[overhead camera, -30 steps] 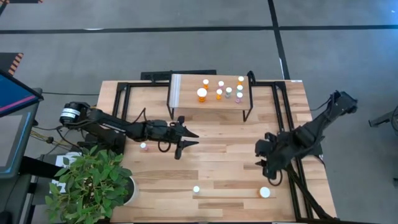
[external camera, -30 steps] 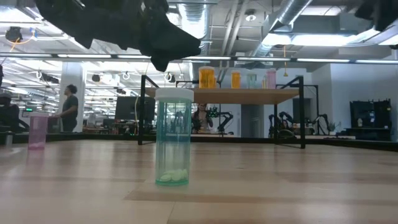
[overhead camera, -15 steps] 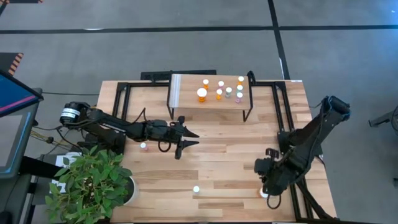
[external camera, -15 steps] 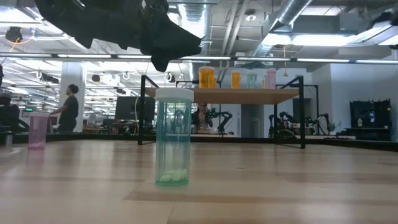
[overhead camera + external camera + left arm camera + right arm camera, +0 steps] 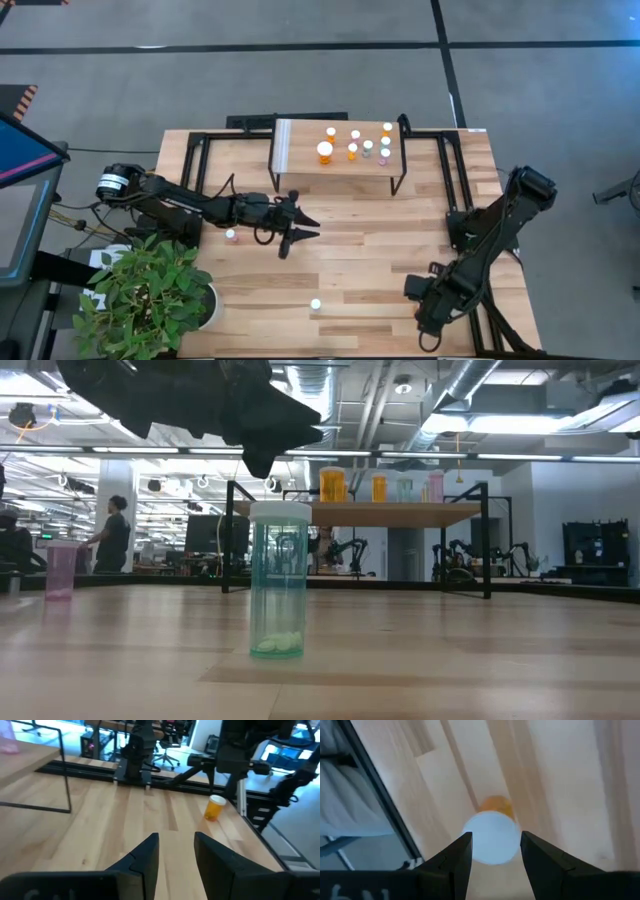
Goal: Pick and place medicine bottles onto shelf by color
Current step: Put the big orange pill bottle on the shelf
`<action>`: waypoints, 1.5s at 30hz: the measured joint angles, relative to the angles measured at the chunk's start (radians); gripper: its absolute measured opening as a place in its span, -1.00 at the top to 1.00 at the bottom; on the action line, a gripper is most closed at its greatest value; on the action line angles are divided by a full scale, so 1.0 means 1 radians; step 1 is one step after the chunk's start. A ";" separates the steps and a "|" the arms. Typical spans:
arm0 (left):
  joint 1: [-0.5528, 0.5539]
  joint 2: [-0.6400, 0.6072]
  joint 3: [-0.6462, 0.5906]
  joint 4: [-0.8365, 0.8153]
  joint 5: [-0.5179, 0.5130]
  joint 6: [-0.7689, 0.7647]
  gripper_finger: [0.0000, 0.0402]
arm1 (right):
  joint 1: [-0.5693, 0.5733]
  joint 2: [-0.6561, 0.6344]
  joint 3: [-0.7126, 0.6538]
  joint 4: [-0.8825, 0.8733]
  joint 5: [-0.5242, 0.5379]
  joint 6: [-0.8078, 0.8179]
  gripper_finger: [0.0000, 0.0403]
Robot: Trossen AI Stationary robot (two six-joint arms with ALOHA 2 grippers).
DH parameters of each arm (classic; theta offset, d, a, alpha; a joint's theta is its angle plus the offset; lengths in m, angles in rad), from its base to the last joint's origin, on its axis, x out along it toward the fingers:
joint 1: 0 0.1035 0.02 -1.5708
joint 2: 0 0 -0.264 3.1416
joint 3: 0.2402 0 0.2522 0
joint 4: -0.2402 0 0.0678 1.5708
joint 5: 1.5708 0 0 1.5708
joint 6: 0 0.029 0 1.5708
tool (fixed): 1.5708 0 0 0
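My right gripper (image 5: 428,316) hangs open at the near right, pointing down over an orange medicine bottle. That bottle's white cap (image 5: 491,838) shows between and below the fingertips, and I see no touch; it stands upright on the table (image 5: 215,807). My left gripper (image 5: 312,224) hovers open at mid-table, nearly level, with nothing between its fingers (image 5: 176,840). A green bottle (image 5: 315,304) stands near the front edge. A pink bottle (image 5: 231,236) stands beside the left arm. The shelf (image 5: 300,150) at the far middle carries several bottles.
A potted plant (image 5: 150,295) fills the near left corner. Black frame rails (image 5: 190,160) run along the table's left, right and far sides. Bare wood lies between the shelf's legs and the green bottle (image 5: 278,580). People and desks show in the room beyond.
My right gripper has gone toward the table's near edge and down, tipping to point more steeply downward. It now hangs over the orange bottle at the near right, hiding it in the high view. Its fingers have kept their gap.
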 joint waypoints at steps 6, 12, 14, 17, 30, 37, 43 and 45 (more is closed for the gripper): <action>-0.022 0.000 0.000 0.000 0.014 -0.007 0.45 | -0.001 -0.003 0.035 0.012 -0.009 0.066 0.06; -0.055 0.000 0.000 0.000 0.014 -0.007 0.45 | 0.030 -0.004 0.051 0.026 -0.007 0.112 0.06; -0.064 0.000 0.000 0.000 0.014 -0.007 0.45 | 0.043 -0.004 0.051 0.031 -0.008 0.142 0.06; -0.074 0.000 0.000 0.000 0.014 -0.006 0.45 | 0.051 -0.004 0.051 0.050 -0.012 0.170 0.06; -0.085 0.000 0.000 -0.001 0.013 0.020 0.45 | 0.033 -0.004 0.051 0.080 -0.036 0.252 0.02; -0.085 0.000 0.000 -0.001 0.013 0.020 0.45 | 0.029 -0.004 0.051 0.078 -0.033 0.226 -0.35; -0.085 0.000 0.000 -0.002 0.013 0.019 0.45 | 0.029 -0.003 0.051 0.048 -0.034 0.214 -0.63; -0.085 0.000 0.000 -0.003 0.013 0.019 0.45 | 0.035 -0.003 0.051 0.048 -0.034 0.203 -0.67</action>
